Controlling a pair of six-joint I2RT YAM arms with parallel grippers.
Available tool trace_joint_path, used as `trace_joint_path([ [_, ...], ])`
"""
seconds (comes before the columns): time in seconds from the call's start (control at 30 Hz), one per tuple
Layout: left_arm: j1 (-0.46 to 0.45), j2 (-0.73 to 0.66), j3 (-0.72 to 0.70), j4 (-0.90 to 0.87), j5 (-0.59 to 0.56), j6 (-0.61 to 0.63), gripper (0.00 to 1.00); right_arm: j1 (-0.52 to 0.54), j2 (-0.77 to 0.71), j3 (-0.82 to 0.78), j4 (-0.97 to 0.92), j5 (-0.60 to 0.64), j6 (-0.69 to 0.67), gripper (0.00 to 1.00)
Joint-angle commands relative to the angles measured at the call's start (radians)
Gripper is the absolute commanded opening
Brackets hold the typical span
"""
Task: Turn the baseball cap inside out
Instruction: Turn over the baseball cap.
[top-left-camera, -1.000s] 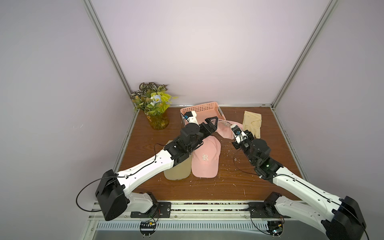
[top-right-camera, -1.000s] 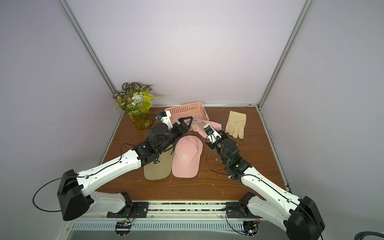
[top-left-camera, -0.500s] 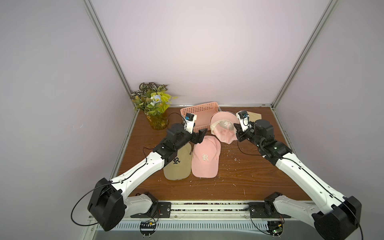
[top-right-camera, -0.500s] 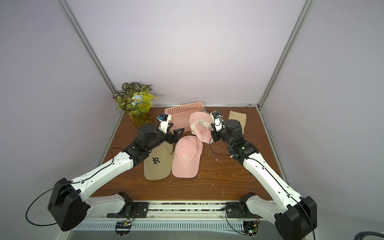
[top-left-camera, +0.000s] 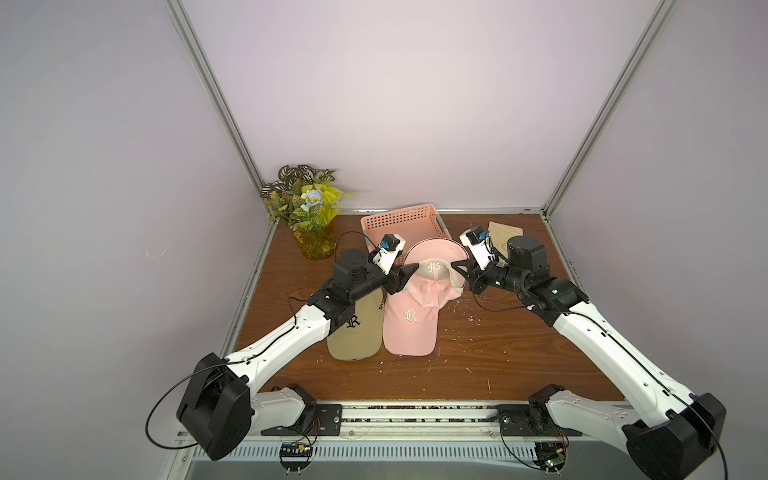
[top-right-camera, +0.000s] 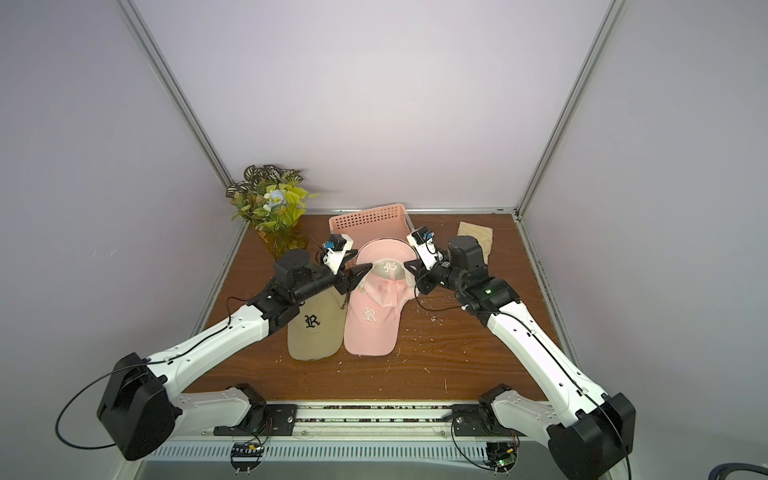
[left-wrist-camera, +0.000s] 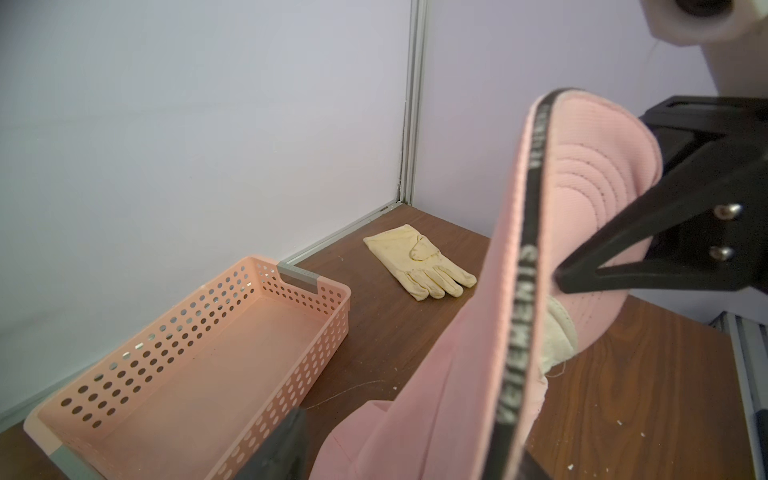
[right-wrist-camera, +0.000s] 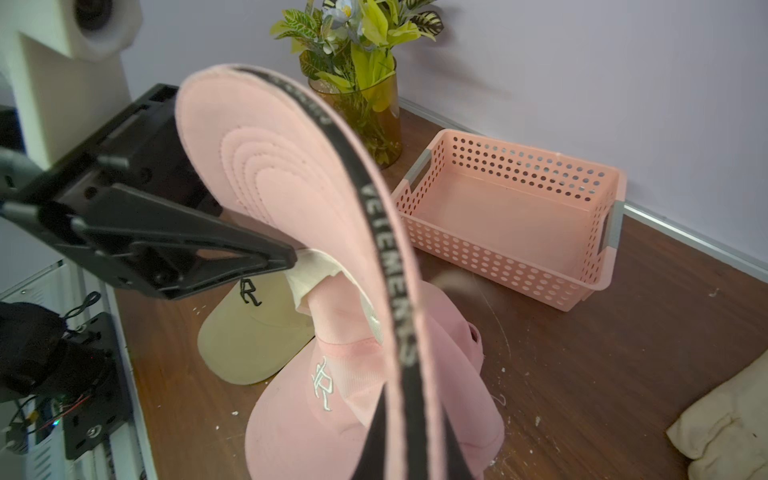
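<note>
While a tan cloth cap (top-left-camera: 355, 328) and a flat pink cloth cap (top-left-camera: 409, 328) lie side by side near the front edge of the brown wooden table (top-left-camera: 498, 340), the lifted pink cloth baseball cap (top-left-camera: 434, 254) hangs behind them, over the middle. The right gripper (top-left-camera: 457, 266) is pinched tight on one side of it. A moment ago the left gripper (top-left-camera: 410, 270) was wide and off to the side. Now it sits at the cap's other side, jaws half apart; I cannot tell if it grips yet. Two holds should help push the top through. Only the wrist views show the letters on the black strip. By the back edge sit a pink plastic basket (top-left-camera: 399, 208) and a cream glove (left-wrist-camera: 419, 259).
</note>
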Motion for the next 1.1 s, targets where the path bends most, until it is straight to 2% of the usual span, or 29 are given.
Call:
trace_joint_path([
  [0.0,0.009,-0.001,0.002,0.036,0.100,0.027,0.50,-0.001,-0.018,0.032,0.041,-0.106,0.011,0.00],
  [0.17,0.009,-0.027,-0.001,0.033,0.137,0.015,0.08,-0.001,0.002,0.020,0.047,-0.160,0.010,0.00],
  [0.2,0.009,-0.038,0.000,0.028,0.132,0.009,0.01,-0.001,0.003,0.005,0.058,-0.162,0.013,0.05],
  [0.3,0.010,-0.076,0.007,0.007,0.096,-0.013,0.00,-0.001,-0.001,-0.053,0.122,-0.170,0.012,0.31],
  [0.4,0.019,-0.095,0.029,-0.033,0.102,-0.030,0.01,-0.001,-0.013,-0.130,0.209,-0.199,-0.008,0.43],
  [0.57,0.035,-0.109,0.083,-0.088,0.170,-0.063,0.01,-0.001,-0.020,-0.215,0.307,-0.233,-0.057,0.48],
  [0.63,0.048,-0.117,0.097,-0.093,0.180,-0.092,0.00,-0.002,-0.021,-0.233,0.319,-0.245,-0.074,0.49],
  [0.73,0.092,-0.129,0.100,-0.052,0.255,-0.172,0.01,-0.001,-0.022,-0.259,0.330,-0.291,-0.121,0.52],
  [0.9,0.117,-0.135,0.112,-0.038,0.352,-0.213,0.01,-0.002,-0.032,-0.303,0.378,-0.272,-0.143,0.55],
  [1.07,0.119,-0.146,0.121,-0.037,0.373,-0.231,0.00,-0.001,-0.040,-0.325,0.410,-0.309,-0.168,0.55],
])
